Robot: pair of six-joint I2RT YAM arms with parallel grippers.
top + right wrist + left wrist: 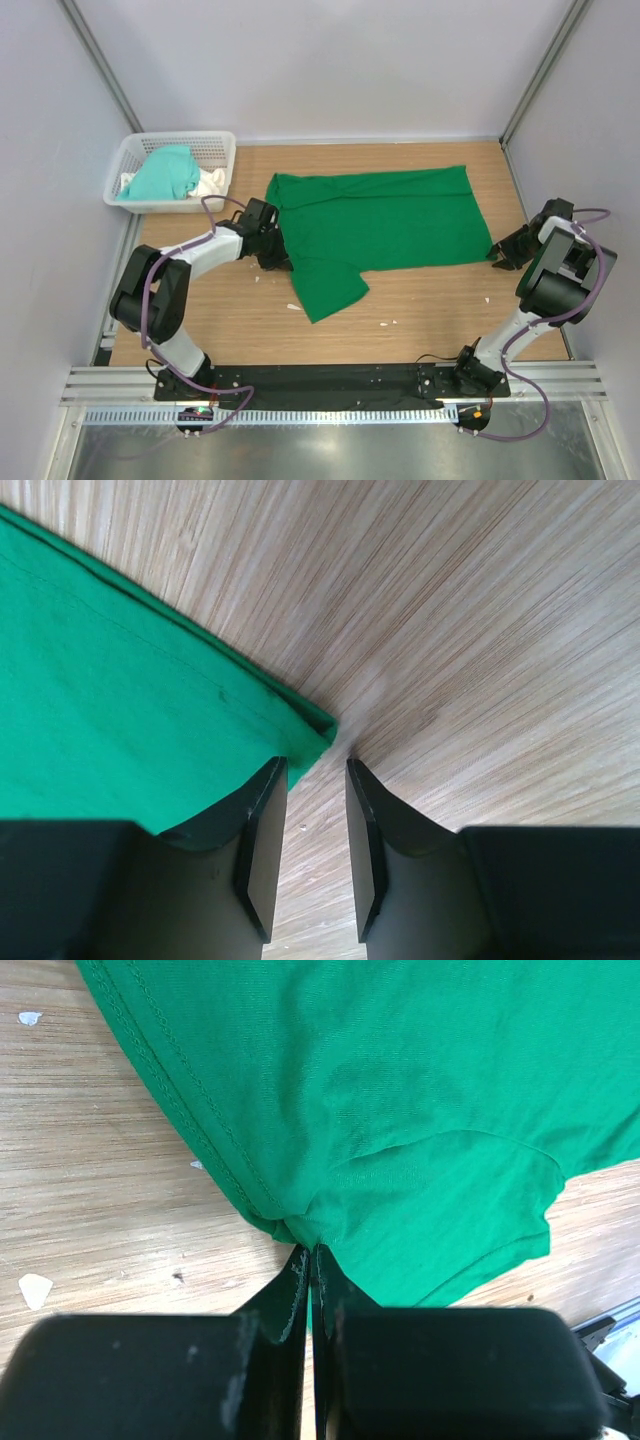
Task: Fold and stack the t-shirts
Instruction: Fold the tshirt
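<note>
The deep green t-shirt (pixel 385 225) lies spread on the wooden table, one sleeve hanging toward the front. My left gripper (pixel 272 258) is shut on the shirt's left edge near the sleeve seam; in the left wrist view the green fabric (pixel 400 1110) bunches at the closed fingertips (pixel 298 1265). My right gripper (pixel 503 256) is open just off the shirt's right front corner (pixel 320 725), which lies beside the left finger (pixel 262 820), with bare wood between the jaws. The mint-teal t-shirt (pixel 163 172) lies crumpled in the white basket.
The white lattice basket (pixel 215 146) stands at the table's back left and also holds a white cloth (pixel 212 182). Small white scraps (pixel 294 307) lie on the wood near the hanging sleeve. Grey walls close in the left, back and right sides.
</note>
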